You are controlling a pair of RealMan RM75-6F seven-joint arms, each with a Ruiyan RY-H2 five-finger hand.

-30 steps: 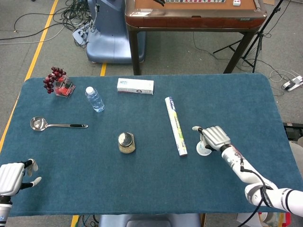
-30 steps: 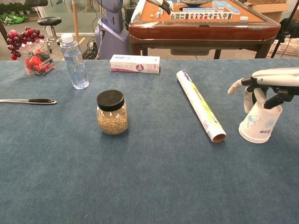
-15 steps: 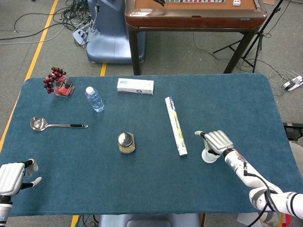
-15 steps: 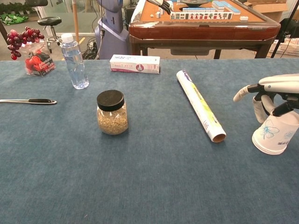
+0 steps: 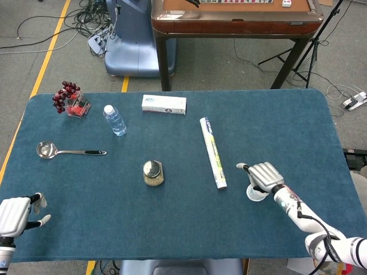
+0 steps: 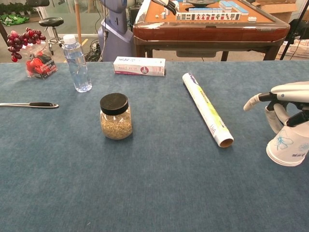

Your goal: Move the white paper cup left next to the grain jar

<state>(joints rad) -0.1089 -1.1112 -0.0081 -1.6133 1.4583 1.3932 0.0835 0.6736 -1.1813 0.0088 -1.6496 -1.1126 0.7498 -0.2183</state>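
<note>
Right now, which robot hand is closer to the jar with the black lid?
The right hand is nearer, off to the grain jar's right beyond the paper roll, holding the cup. The left hand sits farther off, at the table's near-left corner.

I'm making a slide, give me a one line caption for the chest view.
Right robot hand grips the paper cup right of the roll, the grain jar far to its left.

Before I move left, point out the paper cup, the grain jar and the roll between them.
white paper cup [image 6: 289, 147], chest view, printed side wall.
grain jar [image 6: 116, 125], chest view, grain-filled glass body.
paper roll [image 6: 206, 108], chest view, mid-length.
</note>
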